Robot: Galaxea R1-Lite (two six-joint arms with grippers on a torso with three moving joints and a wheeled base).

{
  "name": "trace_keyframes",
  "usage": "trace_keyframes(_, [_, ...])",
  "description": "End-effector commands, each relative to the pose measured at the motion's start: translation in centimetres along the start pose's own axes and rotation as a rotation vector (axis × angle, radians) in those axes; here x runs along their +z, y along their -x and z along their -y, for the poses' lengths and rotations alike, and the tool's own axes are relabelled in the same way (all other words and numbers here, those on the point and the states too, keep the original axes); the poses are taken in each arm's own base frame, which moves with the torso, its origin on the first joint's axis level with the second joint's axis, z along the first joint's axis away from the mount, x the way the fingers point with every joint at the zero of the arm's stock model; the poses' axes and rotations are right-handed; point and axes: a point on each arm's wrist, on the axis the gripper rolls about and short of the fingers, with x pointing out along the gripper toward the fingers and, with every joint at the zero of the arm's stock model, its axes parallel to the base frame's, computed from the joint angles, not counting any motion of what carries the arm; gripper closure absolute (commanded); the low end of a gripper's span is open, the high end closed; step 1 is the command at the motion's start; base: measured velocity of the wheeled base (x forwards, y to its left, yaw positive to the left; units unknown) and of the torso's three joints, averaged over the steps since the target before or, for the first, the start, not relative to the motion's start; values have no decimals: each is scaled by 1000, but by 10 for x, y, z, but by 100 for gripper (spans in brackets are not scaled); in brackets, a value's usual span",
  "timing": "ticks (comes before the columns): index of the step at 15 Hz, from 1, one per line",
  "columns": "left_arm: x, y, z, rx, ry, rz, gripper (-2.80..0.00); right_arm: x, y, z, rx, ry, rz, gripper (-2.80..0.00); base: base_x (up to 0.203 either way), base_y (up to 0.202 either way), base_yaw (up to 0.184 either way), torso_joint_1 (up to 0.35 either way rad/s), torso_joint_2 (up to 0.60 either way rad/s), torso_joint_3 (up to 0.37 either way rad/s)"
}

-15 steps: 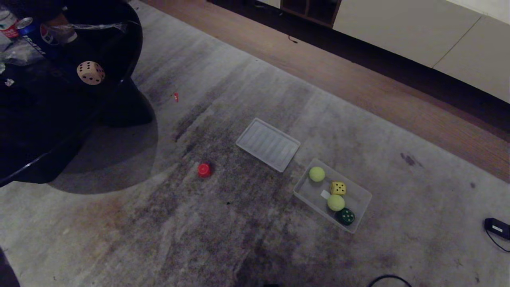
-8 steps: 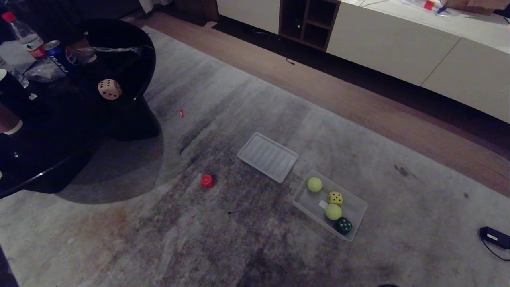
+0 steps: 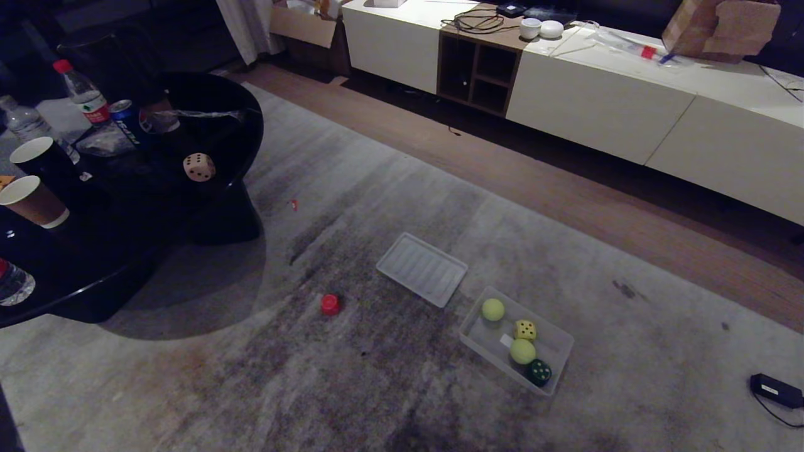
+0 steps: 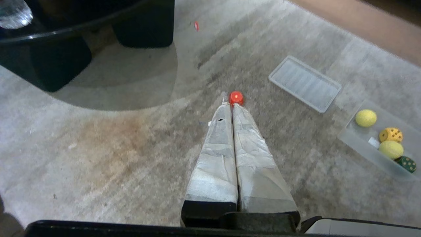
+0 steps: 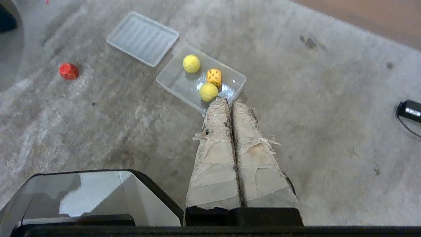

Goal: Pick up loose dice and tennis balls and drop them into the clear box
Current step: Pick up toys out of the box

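Dice split three ways: yellow die [image 3: 526, 329] and green die [image 3: 539, 372] sit in the clear box [image 3: 558, 344] on the rug w/ both tennis balls [image 3: 493, 309]. Red die [image 3: 330, 304] lies loose on the rug, well apart from the box, past the ribbed lid [image 3: 422, 269]. Beige die [image 3: 199, 167] rests on the black tabletop [image 3: 125, 251] near the edge, beside bottles, a can and cups.

Left gripper [image 4: 231, 106] hangs above the rug, fingers clenched on nothing; right gripper [image 5: 229, 102] likewise, pressed together, empty.

Risks, as I judge: rounded dice can roll off when pinched on soft rug. Reaching for beige die could knock a cup or nudge it off the rim. Lid near box may get mistaken as drop target.
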Motion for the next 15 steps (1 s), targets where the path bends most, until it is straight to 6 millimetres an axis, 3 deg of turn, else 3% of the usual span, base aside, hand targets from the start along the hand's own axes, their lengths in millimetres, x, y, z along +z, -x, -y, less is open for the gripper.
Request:
trace_keyframes(1, [0,0,0,1,1,-3,0,0,0,0,0,0,-3,0,0,0,0,7,2,208])
trace_keyframes(15, [0,0,0,1,1,-3,0,0,0,0,1,5,-3,0,0,0,0,2,0,204])
